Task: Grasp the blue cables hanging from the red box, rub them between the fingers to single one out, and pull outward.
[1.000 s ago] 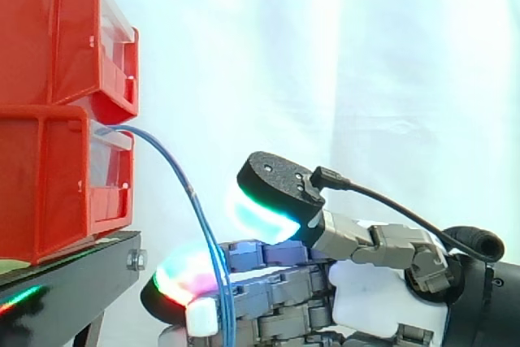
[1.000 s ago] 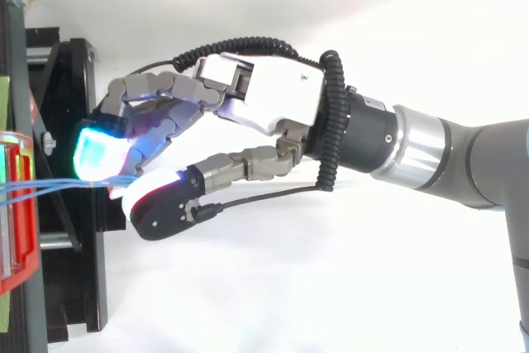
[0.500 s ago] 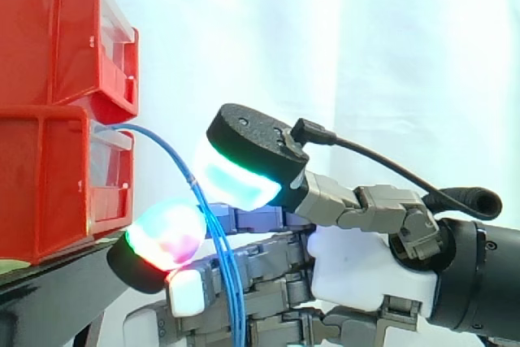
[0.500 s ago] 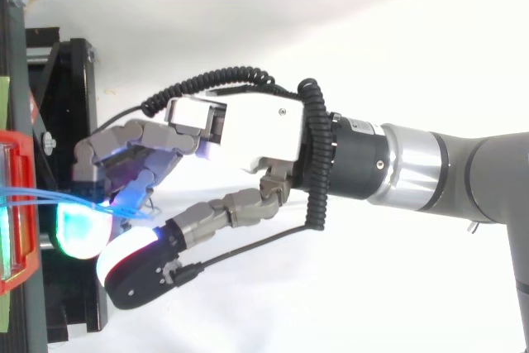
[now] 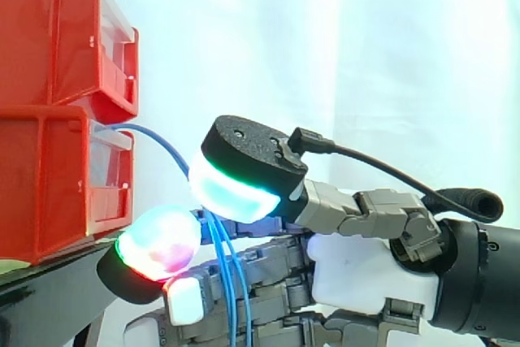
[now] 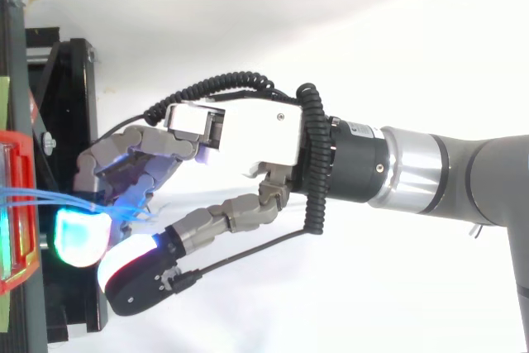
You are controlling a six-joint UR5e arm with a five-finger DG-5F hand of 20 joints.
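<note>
You see a big white cloth curtain behind everything. The long grey metal robot arm comes in from the right in the side view. At the left, two red plastic bins sit one on top of the other. The lower red plastic bin rests on a black metal stand.

The robot's hand is right up by the stand, just below the lower bin's front. The thin blue cables come out of the front of that lower bin. They bend over and drop down through the hand. You cannot tell from here if the hand is squeezing the cables or only sitting around them.

Here is what could go wrong. If you pull now and the hold is too loose, I think the cables will slip out and swing back. If the hold is tight on all of them, you will drag the whole bunch and not just one. The hand is also very near the stand, so a low move could bump it. A hard tug might shift the bin too.
</note>
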